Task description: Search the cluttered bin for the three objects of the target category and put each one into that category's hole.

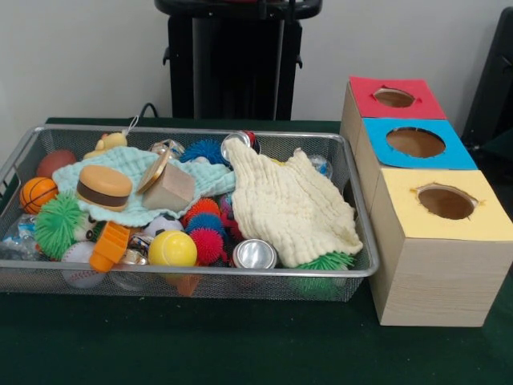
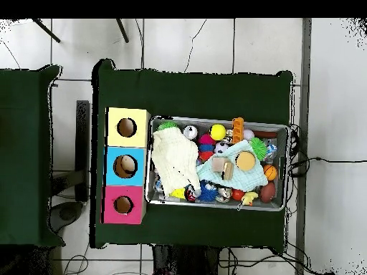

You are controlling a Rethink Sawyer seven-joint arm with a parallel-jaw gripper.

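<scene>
Wire-mesh bin point(image 1: 357, 241) on green table point(image 1: 200, 345), packed with clutter. Cream cloth point(image 1: 292, 204) draped over right portion of bin, reaching its front rim; pale teal cloth point(image 1: 132, 188) spread across left portion. Toy hamburger point(image 1: 104, 187) and small wooden block point(image 1: 170, 189) resting on teal cloth. Yellow ball point(image 1: 172, 249), orange basketball point(image 1: 38, 193), green spiky ball point(image 1: 58, 224), white baseball point(image 1: 80, 263), red and blue spiky balls point(image 1: 207, 227), silver can point(image 1: 255, 254) and yellow duck point(image 1: 108, 143) among contents. Row of three wooden boxes just beside bin: red-topped box point(image 1: 394, 98), blue-topped box point(image 1: 415, 143), yellow-topped box point(image 1: 445, 202), one round hole in each top. Target category not determinable, all objects lying in bin. Gripper not visible in either view; grasp state cannot be told.
</scene>
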